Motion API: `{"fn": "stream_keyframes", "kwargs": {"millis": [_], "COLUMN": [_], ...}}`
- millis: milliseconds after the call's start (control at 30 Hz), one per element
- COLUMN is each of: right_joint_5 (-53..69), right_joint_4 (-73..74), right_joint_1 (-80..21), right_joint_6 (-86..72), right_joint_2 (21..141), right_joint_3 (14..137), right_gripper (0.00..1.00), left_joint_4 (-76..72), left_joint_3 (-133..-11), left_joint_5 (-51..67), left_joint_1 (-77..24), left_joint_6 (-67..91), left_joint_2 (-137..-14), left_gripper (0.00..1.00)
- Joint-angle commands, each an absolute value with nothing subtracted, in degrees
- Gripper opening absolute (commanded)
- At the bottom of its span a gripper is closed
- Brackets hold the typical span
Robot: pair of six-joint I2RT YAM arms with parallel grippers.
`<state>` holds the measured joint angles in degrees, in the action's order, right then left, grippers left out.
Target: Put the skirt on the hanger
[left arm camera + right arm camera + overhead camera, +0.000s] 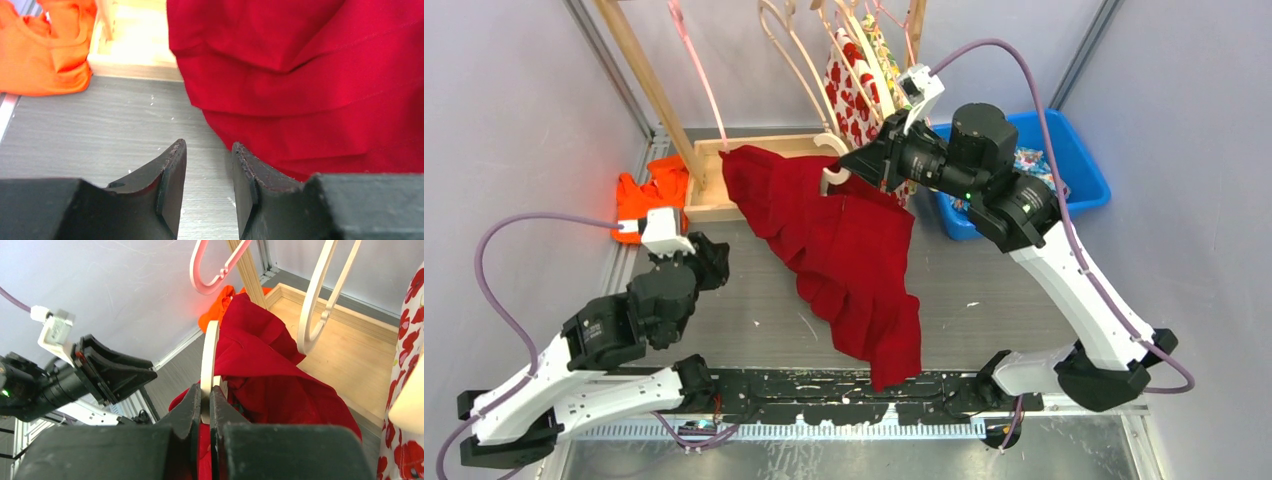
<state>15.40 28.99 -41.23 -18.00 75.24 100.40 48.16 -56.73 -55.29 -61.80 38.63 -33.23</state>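
The red skirt point(854, 260) is seen spread across the middle of the worktop point(1004, 290). Its upper part is raised at the far edge, over the wooden rack base point(709, 175), and its hem trails down to the near edge. A cream hanger point(209, 355) is pinched by the right gripper point(205, 395), whose fingers are pressed flat against it on both sides. Red cloth is bunched against the hanger just behind the fingers; whether the hanger passes inside the waistband cannot be told.

The left gripper point(207, 150) is held well above the worktop towards the left edge, just short of the skirt's left border. Its fingers are parted by a narrow gap in which only bare worktop is seen, and nothing is held.

An orange garment point(649, 195) is crumpled at the far left corner beside the rack base. A blue bin point(1074, 160) is set at the far right. A poppy-print garment point(849, 85) and a pink hanger point(215, 270) are hung on the rack.
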Motion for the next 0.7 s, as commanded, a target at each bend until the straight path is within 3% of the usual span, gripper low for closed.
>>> {"fn": "stream_keyframes", "kwargs": {"millis": [0,533,667], "right_joint_5": [15.57,11.96,10.70], "right_joint_4": [22.55,19.61,20.34], "right_joint_1": [-41.05,-40.91,-40.87], "right_joint_6": [-19.58,-21.84,-22.15], "right_joint_2": [68.73,55.45,52.28], "right_joint_3": [99.38,79.11,76.12], "right_gripper": [0.01,0.01,0.01], "left_joint_4": [48.70,47.94,47.56], "left_joint_3": [-67.44,-94.56,-98.30], "left_joint_5": [-52.56,-47.14,-47.73], "left_joint_1": [-61.64,-61.62,-61.62], "left_joint_6": [35.09,27.87,28.58], "left_joint_2": [-39.79,-64.75,-70.30], "left_gripper": [0.41,0.51,0.62]}}
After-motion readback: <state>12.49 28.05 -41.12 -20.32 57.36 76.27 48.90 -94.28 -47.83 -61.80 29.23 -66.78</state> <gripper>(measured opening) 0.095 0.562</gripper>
